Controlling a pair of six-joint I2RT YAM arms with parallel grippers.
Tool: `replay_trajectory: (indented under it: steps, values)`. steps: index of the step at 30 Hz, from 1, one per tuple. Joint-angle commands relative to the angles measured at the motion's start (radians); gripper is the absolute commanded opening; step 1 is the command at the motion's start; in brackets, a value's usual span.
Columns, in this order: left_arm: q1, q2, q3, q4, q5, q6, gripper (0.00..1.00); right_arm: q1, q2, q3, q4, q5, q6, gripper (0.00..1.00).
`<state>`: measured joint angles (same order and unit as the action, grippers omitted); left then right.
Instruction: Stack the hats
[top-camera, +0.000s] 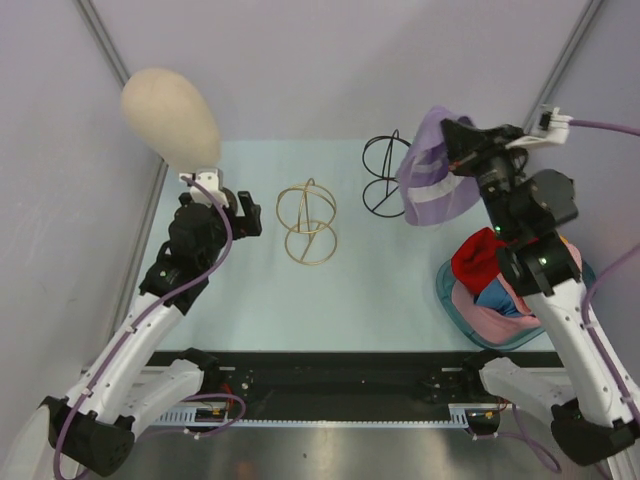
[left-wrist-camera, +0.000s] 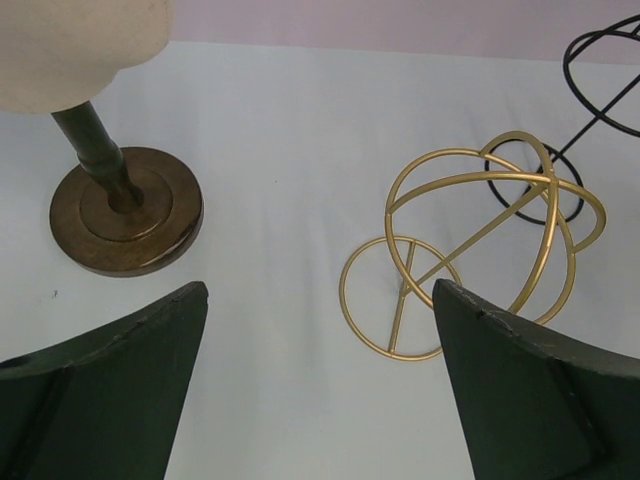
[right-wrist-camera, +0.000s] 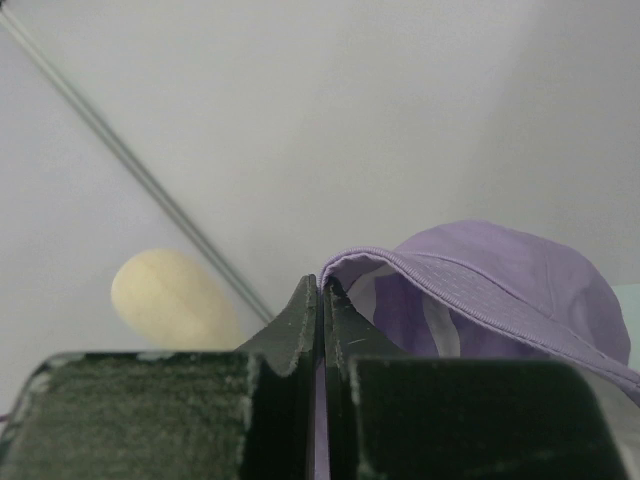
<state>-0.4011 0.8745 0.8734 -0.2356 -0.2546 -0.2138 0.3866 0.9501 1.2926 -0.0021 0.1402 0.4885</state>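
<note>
1. Right fingers (right-wrist-camera: 310, 340) are clenched tight on the brim of the lilac hat (right-wrist-camera: 500, 290), whose rounded crown bulges off to the right in the wrist view.
2. Seen from above, that hat hangs in the air over the far right part of the tabletop (top-camera: 380, 300). It is just beside a black wire stand (top-camera: 385, 175); whether the two touch cannot be told.
3. Left fingers (left-wrist-camera: 110, 390) are spread wide with nothing between them. They hover over the far left of the tabletop, near the brown round base (left-wrist-camera: 125, 210) of the mannequin stand and a gold wire stand (top-camera: 308, 222).
4. Red hat (top-camera: 480, 262), blue hat (top-camera: 500, 298) and pink hat (top-camera: 490, 318) lie heaped in a teal tray (top-camera: 443, 288) at the tabletop's right edge, partly hidden by the right arm.
5. Beige mannequin head (top-camera: 170, 115) stands at the far left corner.
</note>
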Motion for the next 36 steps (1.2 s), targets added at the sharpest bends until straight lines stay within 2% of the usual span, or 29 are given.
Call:
replay_trajectory:
  steps: [1, 4, 11, 16, 22, 24, 27, 30, 32, 36]
  values:
    - [0.044, -0.023, 0.041, -0.037, 0.088, -0.038, 1.0, 0.136, 0.133, 0.085, 0.177, 0.049, -0.07, 0.0]
    - [0.094, -0.052, 0.03, -0.053, 0.132, -0.062, 1.0, 0.193, 0.249, 0.14, 0.272, 0.013, -0.05, 0.0]
    - [0.105, -0.153, 0.006, -0.152, 0.049, -0.088, 1.0, 0.29, 0.524, 0.309, 0.511, -0.04, 0.007, 0.0]
    - [0.107, -0.215, 0.004, -0.221, 0.015, -0.096, 1.0, 0.362, 0.775, 0.486, 0.663, -0.059, -0.028, 0.0]
    - [0.107, -0.261, 0.004, -0.278, -0.006, -0.099, 1.0, 0.393, 1.001, 0.7, 0.682, -0.085, 0.004, 0.0]
    - [0.107, -0.273, 0.004, -0.288, -0.02, -0.099, 1.0, 0.4, 1.0, 0.688, 0.679, -0.112, -0.001, 0.0]
    - [0.107, -0.281, 0.004, -0.286, -0.014, -0.087, 1.0, 0.417, 0.928, 0.573, 0.663, -0.131, -0.031, 0.0]
    - [0.107, -0.267, 0.015, -0.28, 0.023, -0.065, 1.0, 0.422, 0.805, 0.375, 0.625, -0.185, -0.05, 0.0]
    - [0.107, -0.258, 0.027, -0.287, 0.014, -0.055, 1.0, 0.42, 0.687, 0.215, 0.597, -0.173, -0.076, 0.0]
    - [0.107, -0.25, 0.032, -0.283, -0.015, -0.033, 1.0, 0.403, 0.503, 0.018, 0.486, -0.142, -0.042, 0.0]
